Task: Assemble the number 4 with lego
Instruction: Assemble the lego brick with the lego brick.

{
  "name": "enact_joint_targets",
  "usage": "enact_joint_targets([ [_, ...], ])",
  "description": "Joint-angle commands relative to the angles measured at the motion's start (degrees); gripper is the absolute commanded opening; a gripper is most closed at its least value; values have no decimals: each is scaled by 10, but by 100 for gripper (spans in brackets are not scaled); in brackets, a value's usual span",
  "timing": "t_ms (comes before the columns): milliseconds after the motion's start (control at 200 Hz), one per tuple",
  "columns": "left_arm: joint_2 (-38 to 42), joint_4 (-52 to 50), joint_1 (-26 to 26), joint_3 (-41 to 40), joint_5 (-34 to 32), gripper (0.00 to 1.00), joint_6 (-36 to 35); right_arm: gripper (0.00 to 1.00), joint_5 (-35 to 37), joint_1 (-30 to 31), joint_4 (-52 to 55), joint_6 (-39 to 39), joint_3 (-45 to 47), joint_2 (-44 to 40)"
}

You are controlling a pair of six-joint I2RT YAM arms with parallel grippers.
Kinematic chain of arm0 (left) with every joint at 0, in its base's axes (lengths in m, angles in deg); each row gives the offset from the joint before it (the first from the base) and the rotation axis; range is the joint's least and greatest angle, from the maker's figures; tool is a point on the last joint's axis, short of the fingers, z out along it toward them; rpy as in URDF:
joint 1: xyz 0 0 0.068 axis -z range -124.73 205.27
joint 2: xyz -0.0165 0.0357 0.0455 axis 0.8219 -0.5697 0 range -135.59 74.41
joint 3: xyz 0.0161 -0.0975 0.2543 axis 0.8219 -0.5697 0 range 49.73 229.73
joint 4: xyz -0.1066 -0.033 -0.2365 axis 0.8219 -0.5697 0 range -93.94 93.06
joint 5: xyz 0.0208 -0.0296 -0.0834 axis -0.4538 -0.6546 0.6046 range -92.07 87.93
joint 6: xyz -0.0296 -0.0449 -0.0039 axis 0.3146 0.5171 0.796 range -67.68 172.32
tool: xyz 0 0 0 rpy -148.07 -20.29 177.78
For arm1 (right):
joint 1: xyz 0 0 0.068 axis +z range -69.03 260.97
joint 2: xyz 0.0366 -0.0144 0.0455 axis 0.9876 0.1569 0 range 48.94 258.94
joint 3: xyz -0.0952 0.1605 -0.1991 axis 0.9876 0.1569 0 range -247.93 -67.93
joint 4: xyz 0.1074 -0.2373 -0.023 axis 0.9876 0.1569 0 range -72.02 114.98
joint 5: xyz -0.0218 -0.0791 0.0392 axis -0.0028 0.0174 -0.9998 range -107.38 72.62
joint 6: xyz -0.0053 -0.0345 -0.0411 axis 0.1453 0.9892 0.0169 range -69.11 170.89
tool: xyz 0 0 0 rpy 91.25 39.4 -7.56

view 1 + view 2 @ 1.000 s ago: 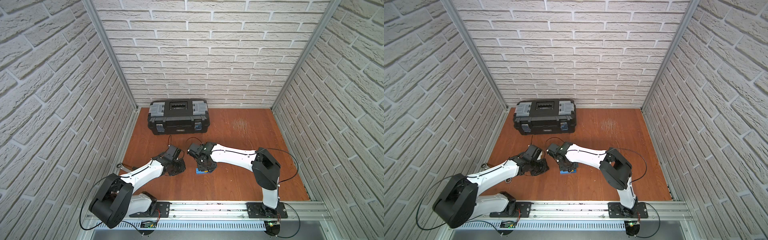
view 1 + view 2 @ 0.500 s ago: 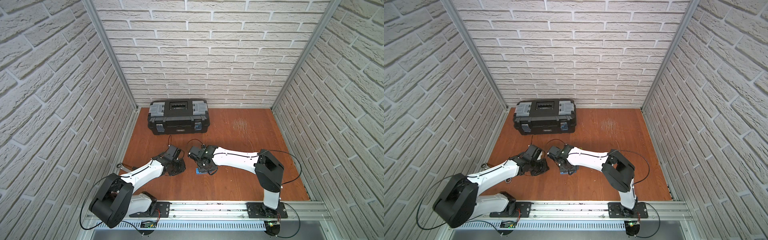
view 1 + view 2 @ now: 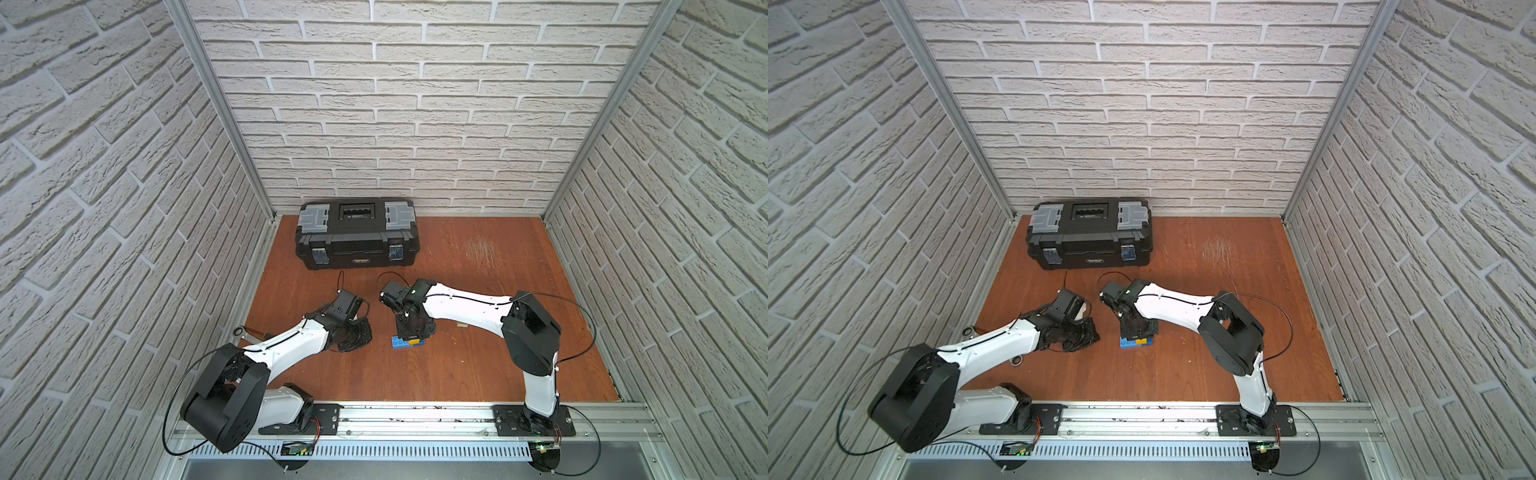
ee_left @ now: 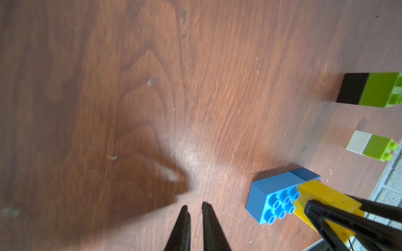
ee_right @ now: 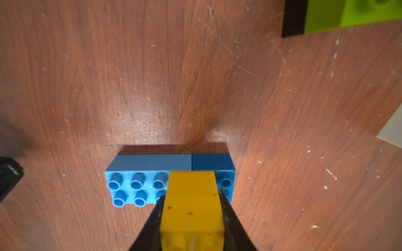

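Right tool (image 5: 191,196) is clamped on the stack of two yellow plastic bricks (image 5: 191,215), which sits on the studs of the blue row of two studded bricks (image 5: 148,165), right over the seam. Can't tell if it's fully clicked down.

Left tool (image 4: 195,206) has its tips almost together, empty, near the blue row.

So I'd say the crossbar plus one upright is about there. Left to add, both lying apart from the blue row: the white-and-lime-green brick pair (image 4: 369,144) and, farther off, the black-and-lime-green brick pair (image 4: 369,90).

The brown wooden tabletop (image 3: 478,374) around the blue row is bare, so loads of room. The big black plastic toolbox (image 3: 357,239) is well beyond it.
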State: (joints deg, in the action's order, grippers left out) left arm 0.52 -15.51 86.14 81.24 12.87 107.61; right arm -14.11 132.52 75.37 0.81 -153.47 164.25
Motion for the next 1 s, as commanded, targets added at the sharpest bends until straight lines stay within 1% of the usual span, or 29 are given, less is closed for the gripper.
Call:
enact_joint_targets([
  [0,-15,10,1,16,9,15,-10,2,9,-20,27,29,34,143],
  [110,-11,10,2,18,7,15,-6,2,6,-21,11,25,52,167],
  [230,-9,18,8,10,7,15,0,2,-17,-15,-28,10,88,186],
  [335,-20,28,22,10,6,15,8,2,-7,-17,-30,8,88,155],
  [415,-31,29,36,16,3,15,11,3,6,-19,-14,7,65,124],
  [435,-32,30,38,18,3,15,12,5,8,-19,-11,8,58,116],
  [550,-31,29,47,22,-2,15,19,25,24,-19,13,8,27,66],
  [620,-30,28,49,22,-3,15,20,34,36,-19,24,8,13,32],
  [745,-32,22,50,22,-4,15,15,41,28,-15,8,22,7,-16],
  [770,-33,23,50,22,-4,15,15,43,23,-13,2,27,7,-39],
  [995,-38,28,52,21,-4,15,19,60,39,-5,12,31,10,-94],
])
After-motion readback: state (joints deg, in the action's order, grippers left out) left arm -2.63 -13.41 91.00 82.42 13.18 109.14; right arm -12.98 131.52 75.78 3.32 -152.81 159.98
